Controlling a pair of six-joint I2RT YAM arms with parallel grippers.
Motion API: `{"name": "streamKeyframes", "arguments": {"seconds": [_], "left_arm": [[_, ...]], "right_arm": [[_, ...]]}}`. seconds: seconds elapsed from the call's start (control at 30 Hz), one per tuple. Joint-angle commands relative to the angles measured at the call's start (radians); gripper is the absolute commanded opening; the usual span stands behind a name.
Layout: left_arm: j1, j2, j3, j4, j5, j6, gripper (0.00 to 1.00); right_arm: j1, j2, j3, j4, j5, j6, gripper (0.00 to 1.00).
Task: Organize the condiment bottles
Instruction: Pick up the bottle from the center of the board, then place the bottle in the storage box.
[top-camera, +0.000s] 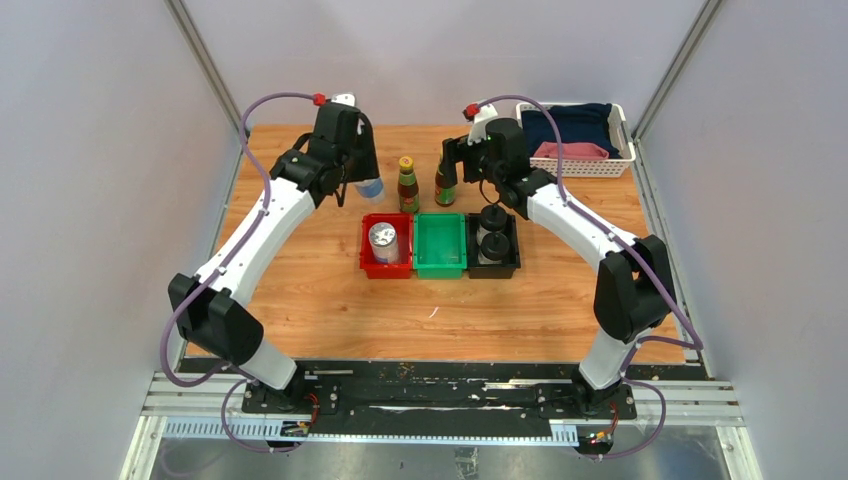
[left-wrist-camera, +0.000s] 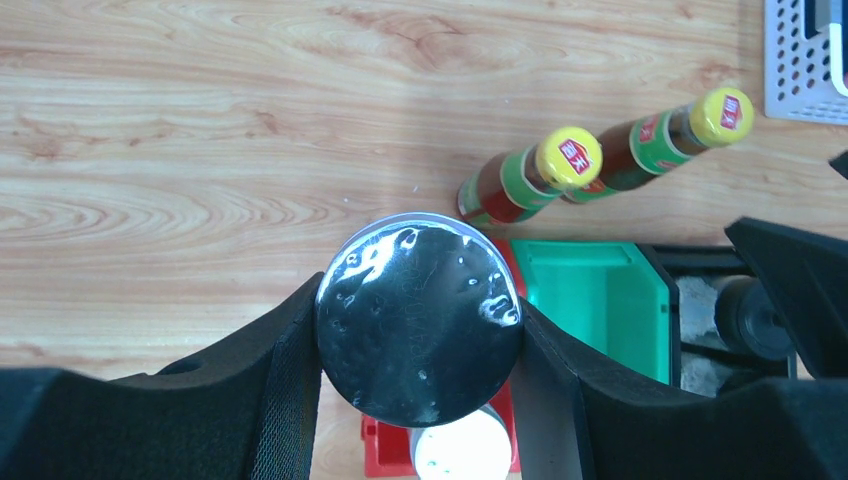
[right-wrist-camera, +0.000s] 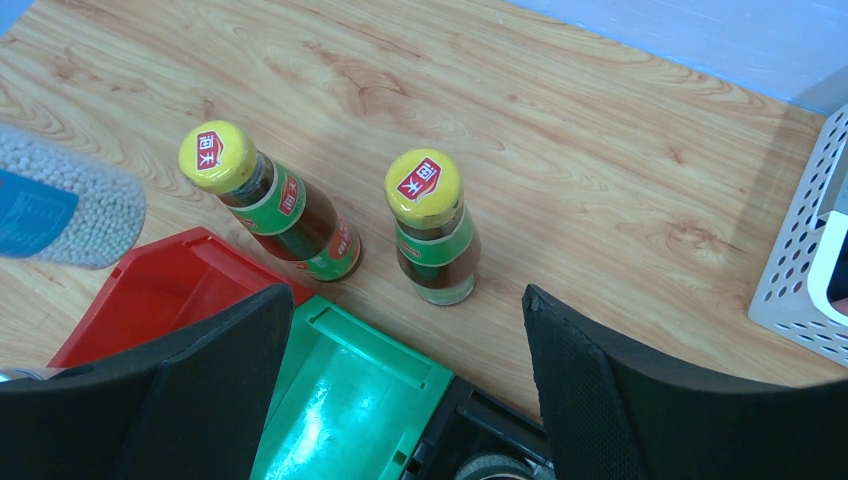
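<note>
Nearest, the red bin (top-camera: 385, 272) holds a jar (top-camera: 383, 238) and the black bin (top-camera: 492, 272) holds two black-capped bottles (top-camera: 492, 232). Behind the green bin (top-camera: 440, 250) stand two brown bottles (top-camera: 408, 185). The left gripper (left-wrist-camera: 418, 335) pinches a second jar (left-wrist-camera: 420, 290) in the air, just behind the red bin. The right gripper (right-wrist-camera: 408, 300) is spread wide by the right brown bottle (top-camera: 445, 183).

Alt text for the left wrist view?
The left tool grips a silver-lidded jar, seen from above over a wooden table. Under it sits a red bin with another silver-lidded jar, a green bin alongside; two yellow-capped brown bottles stand beyond the bins.
</note>
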Motion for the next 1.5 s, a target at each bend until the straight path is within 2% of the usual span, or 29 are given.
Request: {"name": "streamKeyframes", "arguments": {"seconds": [0.0,0.73,1.47], "left_arm": [[-0.025,-0.057,-0.017,0.012,0.027,0.012,0.0],[-0.106,-0.011,-0.114,0.03,0.01,0.015,0.0],[-0.132,0.028,-0.341,0.322,-0.034,0.024,0.0]], "right_arm": [[-0.013,-0.003,0.019,0.003,-0.005,0.008,0.88],[-0.02,-0.01,0.012,0.003,-0.003,0.006,0.88],[-0.022,0.002,0.015,0.002,-0.013,0.007,0.88]]}}
